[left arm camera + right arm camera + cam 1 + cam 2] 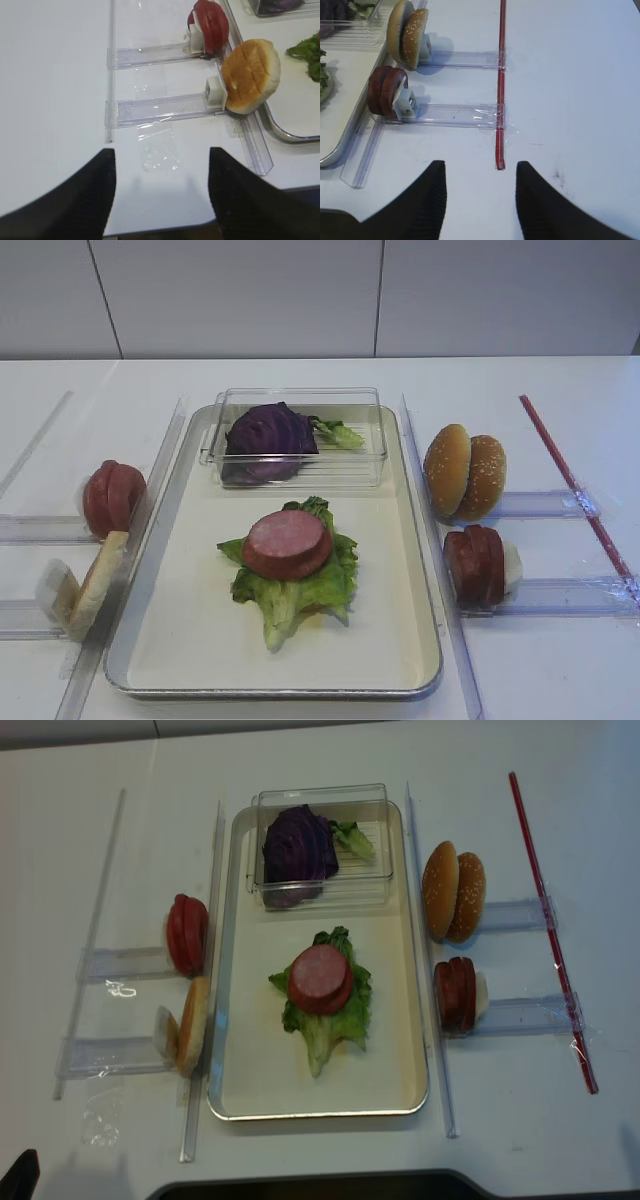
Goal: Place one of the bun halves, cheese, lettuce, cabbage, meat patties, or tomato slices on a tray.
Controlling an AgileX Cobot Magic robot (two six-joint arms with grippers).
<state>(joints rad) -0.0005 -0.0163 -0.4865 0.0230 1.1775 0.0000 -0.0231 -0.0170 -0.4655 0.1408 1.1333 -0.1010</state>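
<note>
The silver tray [190,630] holds a lettuce [300,590] leaf with one meat patty [286,542] on top. The purple cabbage [268,435] sits in a clear box at the tray's far end. Right of the tray stand two bun halves [465,472] and more meat patties [476,564]. To its left are the tomato slices [112,498] and another bun half [95,585]. Cheese is out of view. My right gripper [481,172] is open over bare table, well right of the patties [387,92]. My left gripper [161,157] is open near the front edge, short of the bun half [250,75].
Clear plastic rails [545,595] hold the food on both sides of the tray. A red strip [575,485] is taped along the far right, ending just ahead of my right gripper. The clear box [360,465] has raised walls. The table's front edge [200,225] lies under my left gripper.
</note>
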